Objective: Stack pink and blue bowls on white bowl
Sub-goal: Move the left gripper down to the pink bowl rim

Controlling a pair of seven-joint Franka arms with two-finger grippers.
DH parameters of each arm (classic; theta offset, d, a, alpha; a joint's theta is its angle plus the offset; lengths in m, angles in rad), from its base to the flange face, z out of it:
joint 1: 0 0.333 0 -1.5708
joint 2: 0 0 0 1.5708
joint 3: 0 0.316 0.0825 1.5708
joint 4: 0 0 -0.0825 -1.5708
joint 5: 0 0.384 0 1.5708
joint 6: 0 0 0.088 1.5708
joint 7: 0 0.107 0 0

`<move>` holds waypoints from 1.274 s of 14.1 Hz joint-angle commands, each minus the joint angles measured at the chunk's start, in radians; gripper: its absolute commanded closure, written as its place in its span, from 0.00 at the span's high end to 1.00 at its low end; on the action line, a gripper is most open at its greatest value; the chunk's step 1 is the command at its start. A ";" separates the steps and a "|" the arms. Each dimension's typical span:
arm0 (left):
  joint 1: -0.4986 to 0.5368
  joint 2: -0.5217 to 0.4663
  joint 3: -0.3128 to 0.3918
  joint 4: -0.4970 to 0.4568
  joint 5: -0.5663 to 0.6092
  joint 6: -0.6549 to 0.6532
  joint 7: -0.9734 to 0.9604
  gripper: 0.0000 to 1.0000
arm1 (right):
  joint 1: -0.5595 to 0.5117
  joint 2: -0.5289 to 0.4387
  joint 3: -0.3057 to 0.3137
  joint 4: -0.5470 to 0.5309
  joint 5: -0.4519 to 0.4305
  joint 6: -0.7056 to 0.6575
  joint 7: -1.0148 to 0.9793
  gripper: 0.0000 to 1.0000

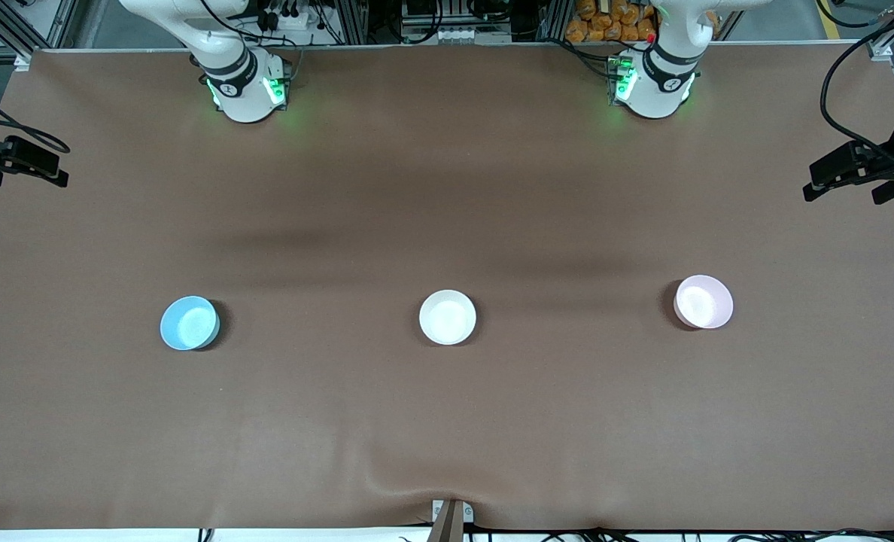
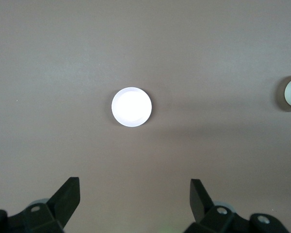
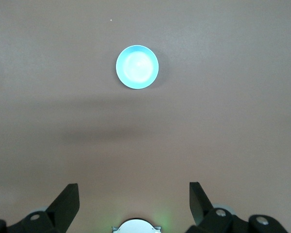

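Grippers hanging high, idle | left gripper (image 2: 135,204) gaping wide over pink bowl (image 1: 703,302) | right gripper (image 3: 134,204) gaping wide over blue bowl (image 1: 190,323) | both holding nothing

Robotics lab, two white arm bases (image 1: 247,86) with green lights bolted along one edge of a brown-covered bench (image 1: 447,421), aluminium framing (image 1: 18,30) and cables (image 1: 842,90) past that edge, black grippers at both ends

Three bowls sit in a row, well apart: blue bowl (image 1: 190,323), white bowl (image 1: 447,317) between, pink bowl (image 1: 703,302). Both grippers show; the arm bases stand along the table's (image 1: 447,188) robot edge.
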 commanded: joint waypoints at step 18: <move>0.053 0.106 0.002 -0.196 0.062 0.202 0.028 1.00 | -0.003 -0.009 0.002 -0.014 -0.012 0.007 0.010 1.00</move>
